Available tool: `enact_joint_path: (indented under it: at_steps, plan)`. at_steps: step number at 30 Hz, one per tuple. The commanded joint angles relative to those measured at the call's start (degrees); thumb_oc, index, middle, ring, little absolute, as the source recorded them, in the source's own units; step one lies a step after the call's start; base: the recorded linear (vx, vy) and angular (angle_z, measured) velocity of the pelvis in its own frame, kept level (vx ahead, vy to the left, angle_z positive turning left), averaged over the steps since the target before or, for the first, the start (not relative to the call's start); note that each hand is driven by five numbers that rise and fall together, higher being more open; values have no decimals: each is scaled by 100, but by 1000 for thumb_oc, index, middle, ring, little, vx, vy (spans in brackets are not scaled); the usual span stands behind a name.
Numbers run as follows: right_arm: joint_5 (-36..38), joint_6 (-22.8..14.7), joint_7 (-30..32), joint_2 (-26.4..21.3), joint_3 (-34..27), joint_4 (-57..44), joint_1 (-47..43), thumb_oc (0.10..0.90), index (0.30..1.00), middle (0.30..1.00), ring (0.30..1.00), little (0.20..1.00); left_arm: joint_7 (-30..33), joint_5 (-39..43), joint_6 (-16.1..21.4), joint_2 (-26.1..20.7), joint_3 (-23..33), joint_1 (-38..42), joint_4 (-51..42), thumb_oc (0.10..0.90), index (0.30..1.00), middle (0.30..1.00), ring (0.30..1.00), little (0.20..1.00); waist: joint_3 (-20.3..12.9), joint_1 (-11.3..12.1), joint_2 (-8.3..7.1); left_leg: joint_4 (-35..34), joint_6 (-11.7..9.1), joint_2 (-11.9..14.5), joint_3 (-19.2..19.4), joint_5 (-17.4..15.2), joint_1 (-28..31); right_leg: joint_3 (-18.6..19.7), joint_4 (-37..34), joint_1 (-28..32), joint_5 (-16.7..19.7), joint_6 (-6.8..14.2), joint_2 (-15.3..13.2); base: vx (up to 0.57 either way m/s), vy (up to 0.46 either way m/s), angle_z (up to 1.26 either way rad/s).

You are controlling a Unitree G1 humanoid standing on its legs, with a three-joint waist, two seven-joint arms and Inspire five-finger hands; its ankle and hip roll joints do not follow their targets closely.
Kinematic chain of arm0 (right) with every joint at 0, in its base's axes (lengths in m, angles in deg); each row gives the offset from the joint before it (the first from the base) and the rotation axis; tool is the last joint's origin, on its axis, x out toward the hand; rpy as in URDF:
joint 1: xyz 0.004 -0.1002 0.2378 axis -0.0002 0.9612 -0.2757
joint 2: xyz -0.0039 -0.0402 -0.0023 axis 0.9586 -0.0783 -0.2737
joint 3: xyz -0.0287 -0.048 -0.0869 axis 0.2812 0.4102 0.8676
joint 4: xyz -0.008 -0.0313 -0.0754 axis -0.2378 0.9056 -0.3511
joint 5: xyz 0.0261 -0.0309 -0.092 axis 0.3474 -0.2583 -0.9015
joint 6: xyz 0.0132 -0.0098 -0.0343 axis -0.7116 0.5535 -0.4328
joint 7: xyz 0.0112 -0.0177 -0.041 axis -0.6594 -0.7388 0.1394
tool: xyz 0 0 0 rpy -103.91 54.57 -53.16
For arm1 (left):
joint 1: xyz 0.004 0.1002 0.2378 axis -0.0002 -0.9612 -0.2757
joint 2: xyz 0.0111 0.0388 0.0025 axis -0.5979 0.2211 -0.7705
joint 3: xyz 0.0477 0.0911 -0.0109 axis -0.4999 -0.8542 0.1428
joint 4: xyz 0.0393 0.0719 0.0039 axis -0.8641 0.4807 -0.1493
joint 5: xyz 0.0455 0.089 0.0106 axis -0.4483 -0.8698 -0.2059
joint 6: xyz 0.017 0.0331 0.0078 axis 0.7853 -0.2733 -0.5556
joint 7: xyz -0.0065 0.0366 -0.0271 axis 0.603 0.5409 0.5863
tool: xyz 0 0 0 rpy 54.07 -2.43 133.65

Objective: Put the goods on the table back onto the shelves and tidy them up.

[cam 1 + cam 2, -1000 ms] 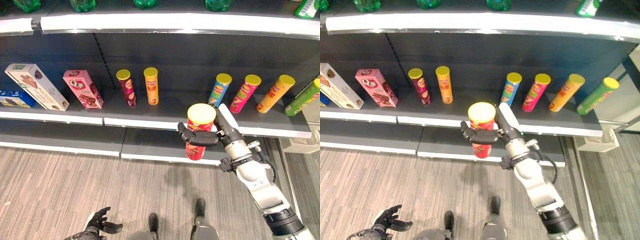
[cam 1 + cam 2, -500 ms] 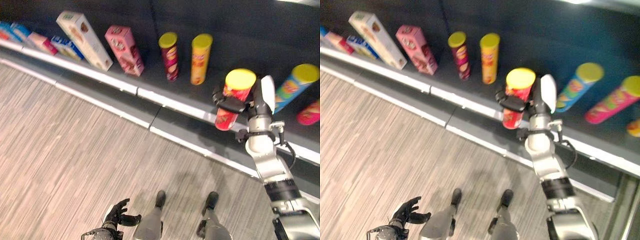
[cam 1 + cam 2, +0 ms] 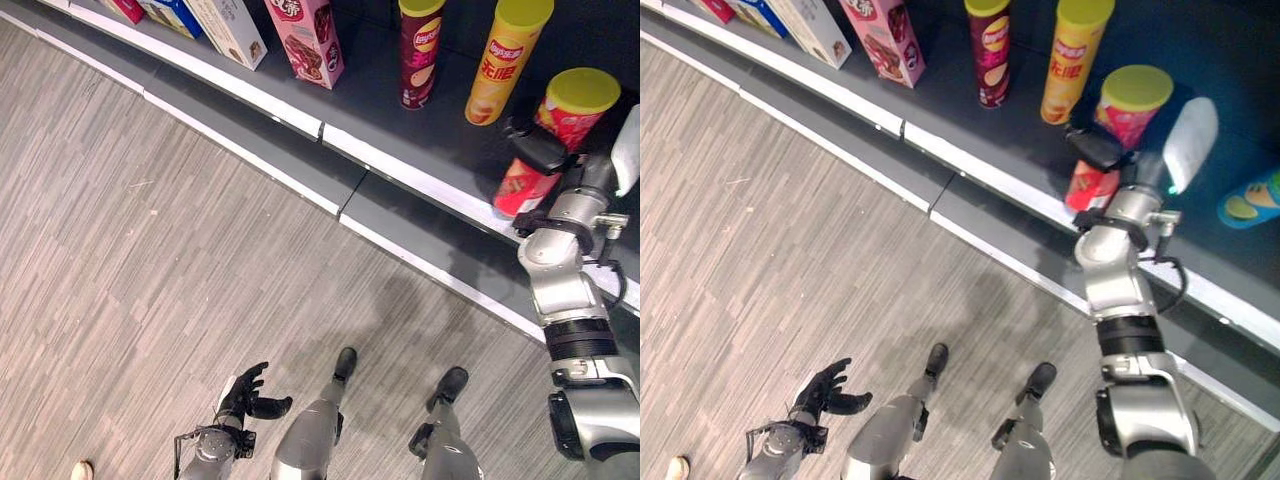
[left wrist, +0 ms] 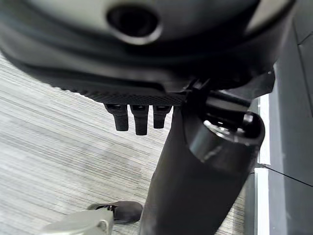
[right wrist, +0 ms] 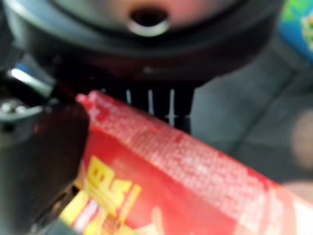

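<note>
A red chip can with a yellow lid (image 3: 565, 115) is tilted over the front part of the dark shelf board (image 3: 380, 120). My right hand (image 3: 540, 150) is shut on it, dark thumb across its front and the white-backed fingers (image 3: 1190, 145) behind. In the right wrist view the red can (image 5: 186, 181) lies close against the palm. I cannot tell whether its base touches the board. Just behind it stand a yellow can (image 3: 505, 60) and a maroon can (image 3: 418, 50). My left hand (image 3: 250, 395) hangs low over the floor, its fingers (image 4: 139, 117) relaxed and holding nothing.
Further left on the same shelf stand a pink box (image 3: 305, 40), a white box (image 3: 230, 30) and a blue box (image 3: 175, 12). A blue can (image 3: 1250, 200) lies to the right. A lower grey shelf ledge (image 3: 300, 165) juts toward the wooden floor (image 3: 150, 250). A person's shoe (image 3: 80, 470) shows at the floor's near edge.
The camera has swung downward, so the whole picture has shifted. My right hand has carried the red can further in over the shelf, close beside the yellow can. The left hand stays low.
</note>
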Motion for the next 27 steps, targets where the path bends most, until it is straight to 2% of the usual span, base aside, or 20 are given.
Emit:
enact_joint_path:
  at_steps: [1,5,13,19,27]
  plan:
    - [-393,-261,622,-737,204,-267,-751,400,300,300,300,300,251,28,178,-571,-357,-216,130,800,900,900,900,900,-550,80,-81,7,74,79,-93,-180,-255,319,1159,-138,-1119,506,-550,0,0,0]
    - [-341,-229,790,-876,164,-161,-860,400,300,300,300,300,285,18,191,-585,-421,-175,82,800,900,900,900,900,-534,103,-27,7,71,51,-105,-171,-317,323,1180,-179,-1128,518,-574,0,0,0]
    - [-44,-276,1113,-1049,186,115,-1286,400,300,300,300,300,352,32,265,-630,-590,-73,-42,800,900,900,900,900,-460,161,229,7,67,-39,-147,-116,-543,357,1228,-393,-1116,543,-646,-6,-2,2]
    - [81,-295,1338,-1188,215,284,-1529,400,300,300,300,300,435,-10,296,-660,-635,-11,-62,800,900,900,900,900,-411,182,321,7,64,-95,-156,-106,-645,357,1205,-484,-1094,565,-680,-1,-4,2]
    - [173,-328,1422,-1481,328,402,-1757,400,300,300,300,300,467,-38,318,-681,-697,35,-53,800,900,900,900,900,-420,209,360,7,53,-111,-170,-106,-705,365,1239,-541,-1114,567,-705,0,0,0]
